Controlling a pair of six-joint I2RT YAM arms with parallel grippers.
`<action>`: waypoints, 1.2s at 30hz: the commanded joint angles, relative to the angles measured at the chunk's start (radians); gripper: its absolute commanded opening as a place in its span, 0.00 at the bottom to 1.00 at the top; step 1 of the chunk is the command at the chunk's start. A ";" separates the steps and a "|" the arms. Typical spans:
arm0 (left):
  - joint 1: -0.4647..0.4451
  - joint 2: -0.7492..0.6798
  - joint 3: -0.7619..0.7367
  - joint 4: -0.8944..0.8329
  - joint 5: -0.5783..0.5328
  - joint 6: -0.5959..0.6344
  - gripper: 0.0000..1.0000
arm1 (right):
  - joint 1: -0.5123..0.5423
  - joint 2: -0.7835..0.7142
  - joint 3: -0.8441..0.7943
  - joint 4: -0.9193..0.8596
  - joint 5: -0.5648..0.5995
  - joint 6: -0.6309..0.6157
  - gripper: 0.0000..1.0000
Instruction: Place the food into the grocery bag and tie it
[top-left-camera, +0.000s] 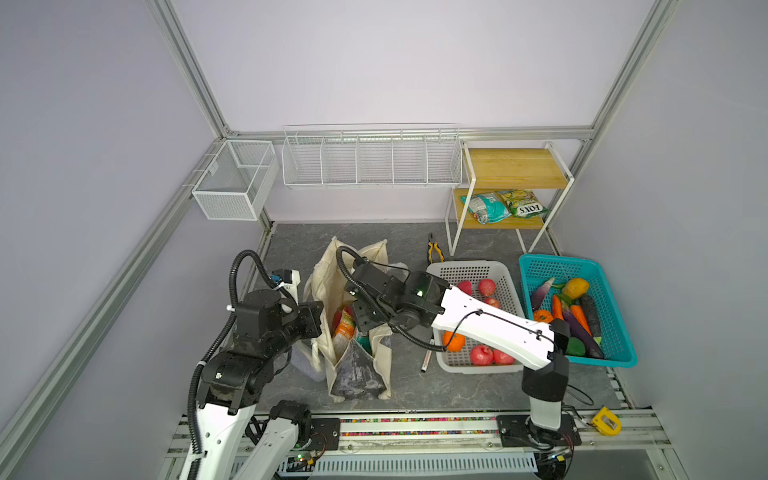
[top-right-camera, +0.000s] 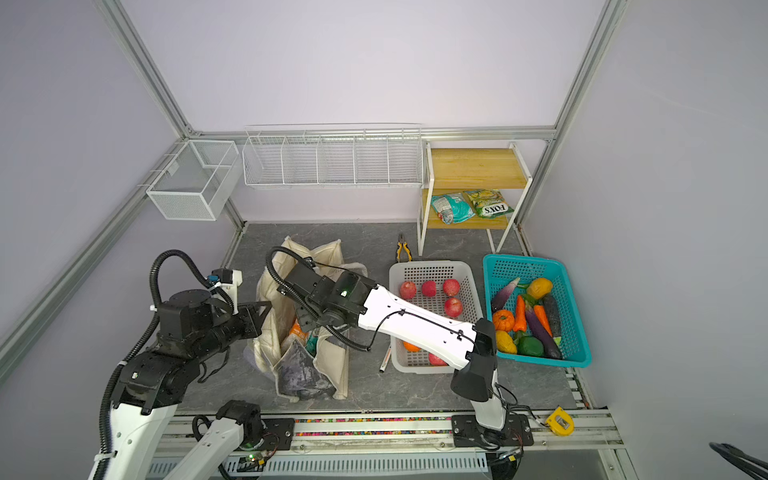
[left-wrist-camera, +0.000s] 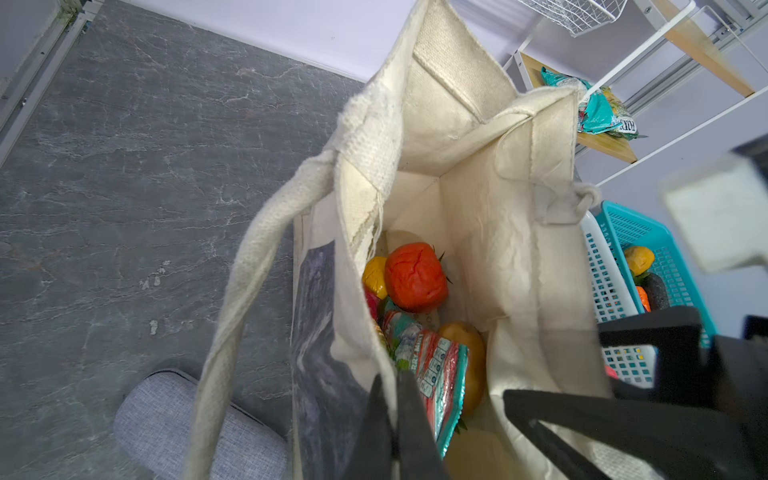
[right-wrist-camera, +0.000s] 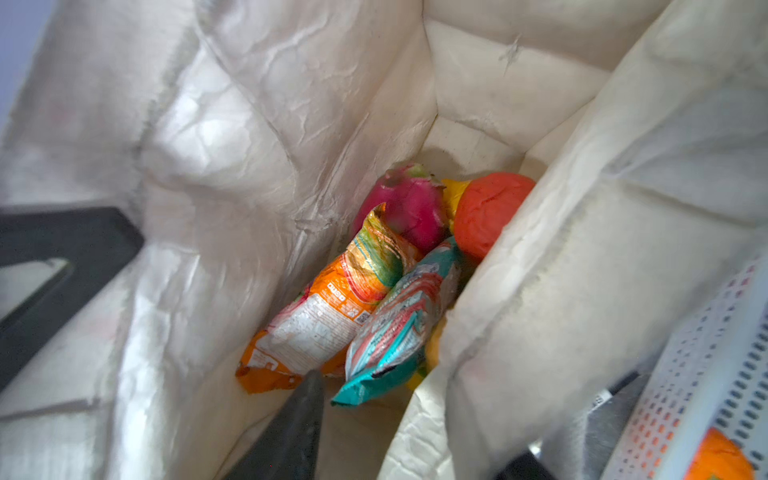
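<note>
The cream grocery bag (top-left-camera: 332, 266) (top-right-camera: 316, 257) stands open on the grey tabletop. My left gripper (left-wrist-camera: 388, 382) (top-left-camera: 313, 320) is shut on the bag's rim beside the grey marbled panel (left-wrist-camera: 316, 332). My right gripper (right-wrist-camera: 415, 415) (top-left-camera: 361, 326) reaches into the bag's mouth, open and holding nothing. The food on the bag's floor includes a teal packet (right-wrist-camera: 399, 328), an orange packet (right-wrist-camera: 324, 316), a magenta dragon fruit (right-wrist-camera: 411, 203), a red-orange crinkled fruit (left-wrist-camera: 415, 276) and a yellow citrus (left-wrist-camera: 374, 276). One long handle (left-wrist-camera: 249, 291) hangs outside the bag.
Two more snack packets (top-left-camera: 484, 207) (top-left-camera: 524, 203) lie on the wooden shelf. The white basket (top-left-camera: 511, 274) with red fruits and the teal basket (top-left-camera: 536, 266) of vegetables stand right of the bag. Pliers (top-left-camera: 434, 248), a marker (top-left-camera: 428, 357) and a grey pouch (left-wrist-camera: 199, 428) lie nearby.
</note>
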 joint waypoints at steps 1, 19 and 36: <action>-0.004 -0.011 -0.003 0.008 -0.007 0.005 0.00 | 0.009 -0.071 -0.004 -0.036 0.058 -0.005 0.61; -0.004 -0.008 -0.014 0.003 -0.013 0.012 0.00 | -0.130 -0.503 -0.375 0.110 0.138 0.127 0.72; -0.004 -0.026 -0.022 0.007 0.000 0.001 0.00 | -0.369 -0.549 -0.883 0.516 -0.231 0.403 0.73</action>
